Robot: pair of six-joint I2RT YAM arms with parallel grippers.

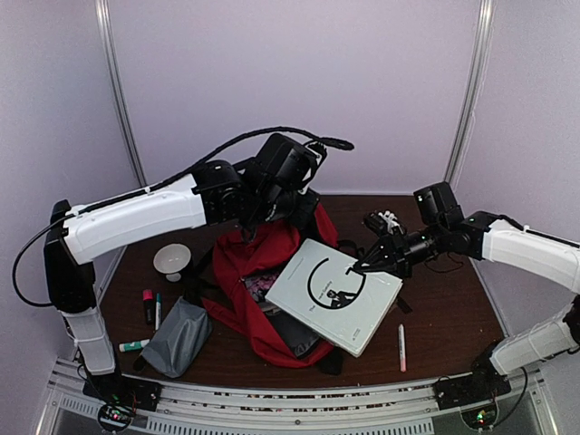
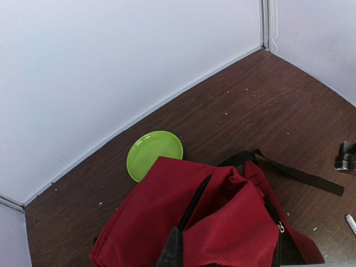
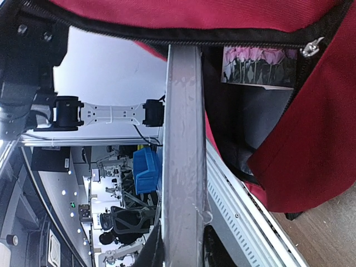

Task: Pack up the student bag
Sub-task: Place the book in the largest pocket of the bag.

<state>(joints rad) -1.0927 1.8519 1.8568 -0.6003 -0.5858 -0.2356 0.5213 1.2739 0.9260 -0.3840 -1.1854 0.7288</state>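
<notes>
The student bag (image 1: 258, 272), a big red backpack with black zippers, lies open in the middle of the table. My left gripper (image 1: 269, 216) is shut on the fabric at the bag's top edge and holds it up. In the left wrist view one black fingertip (image 2: 171, 251) presses against the red fabric (image 2: 233, 222). My right gripper (image 1: 361, 265) is shut on the far edge of a white book (image 1: 333, 294) that rests tilted over the bag's mouth. In the right wrist view the book's edge (image 3: 186, 150) runs between my fingers (image 3: 153, 253) toward the bag's open zipper (image 3: 167, 38). A flowered item (image 3: 258, 67) lies inside the bag.
A grey pouch (image 1: 179, 335), markers (image 1: 148, 304) and a white bowl (image 1: 172, 259) lie left of the bag. A pen (image 1: 401, 347) lies at the front right. A green plate (image 2: 154, 153) sits behind the bag near the back wall.
</notes>
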